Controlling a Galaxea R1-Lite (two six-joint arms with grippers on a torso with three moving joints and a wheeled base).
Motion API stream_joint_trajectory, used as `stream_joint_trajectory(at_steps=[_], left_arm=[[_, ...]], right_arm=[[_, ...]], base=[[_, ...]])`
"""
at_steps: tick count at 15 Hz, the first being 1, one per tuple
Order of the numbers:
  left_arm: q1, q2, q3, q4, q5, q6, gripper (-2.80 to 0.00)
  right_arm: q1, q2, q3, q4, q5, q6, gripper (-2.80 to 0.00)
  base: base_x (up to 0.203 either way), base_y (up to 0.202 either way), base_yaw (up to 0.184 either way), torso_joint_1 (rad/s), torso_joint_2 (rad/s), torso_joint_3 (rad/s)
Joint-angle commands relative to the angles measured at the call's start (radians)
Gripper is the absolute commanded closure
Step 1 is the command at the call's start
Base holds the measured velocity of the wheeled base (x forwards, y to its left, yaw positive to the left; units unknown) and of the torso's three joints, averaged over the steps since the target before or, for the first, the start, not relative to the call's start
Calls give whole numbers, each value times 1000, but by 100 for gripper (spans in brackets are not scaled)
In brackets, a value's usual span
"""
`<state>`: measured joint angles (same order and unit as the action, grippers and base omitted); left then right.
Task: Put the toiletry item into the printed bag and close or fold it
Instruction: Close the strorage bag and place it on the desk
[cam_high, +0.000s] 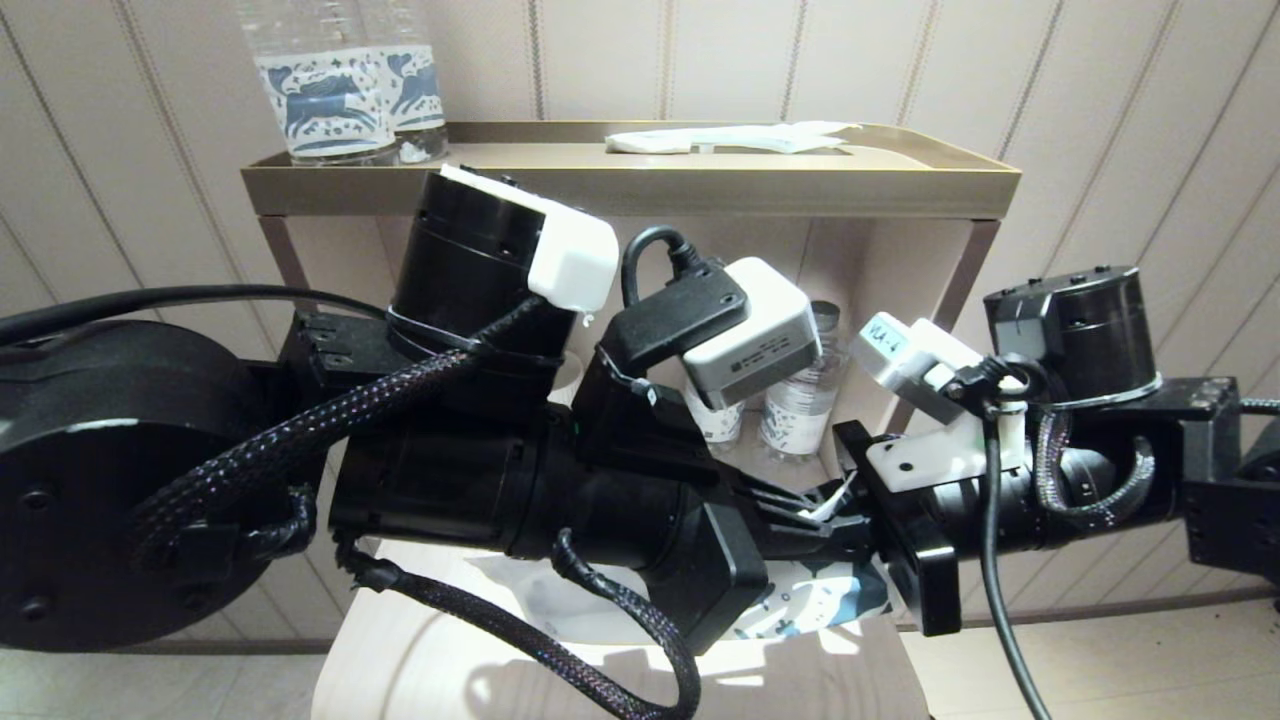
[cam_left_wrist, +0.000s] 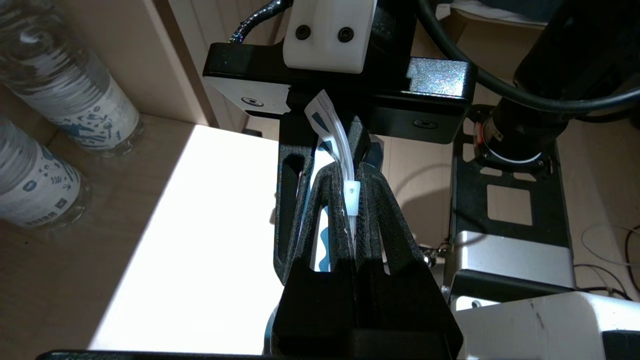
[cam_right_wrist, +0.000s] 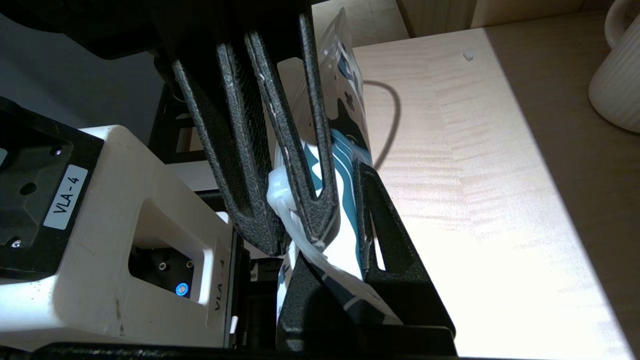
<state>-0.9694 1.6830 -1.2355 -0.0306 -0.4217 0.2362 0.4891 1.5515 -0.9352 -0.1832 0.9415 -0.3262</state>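
Bottles with blue-printed labels stood at the left of the top tray, and two more sat on the lower shelf beside my left arm. My left hand reached in from the left above the pale wooden surface, its dark ribbed fingers closed on the top edge of the printed bag, with the white zipper slider pinched between them. The bag hung below both hands, just above the surface, its teal and blue motifs showing under the wrists. My right hand met the left one tip to tip from the other side, its fingers closed on the same bag, clamping the printed plastic close beside the left fingers. Farther right on the top tray lay a plain white flat packet, well apart from the bag. On the lower shelf, left of the two bottles, stood a ribbed cream mug.
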Motion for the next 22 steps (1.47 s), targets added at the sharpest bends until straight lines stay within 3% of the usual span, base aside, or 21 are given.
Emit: stream_joint_trajectory(at_steps=[1, 8, 22], left_arm=[[0, -11, 22, 4, 0, 2, 0], [27, -66, 93, 8, 3, 35, 0], [128, -142, 237, -25, -3, 41, 0]], right_arm=[[0, -4, 4, -4, 5, -3, 0], [0, -10, 29, 5, 7, -79, 0], [35, -181, 41, 78, 24, -79, 0]], base=[[0, 0, 0, 0, 0, 0], [0, 0, 0, 0, 0, 0], [0, 0, 0, 0, 0, 0]])
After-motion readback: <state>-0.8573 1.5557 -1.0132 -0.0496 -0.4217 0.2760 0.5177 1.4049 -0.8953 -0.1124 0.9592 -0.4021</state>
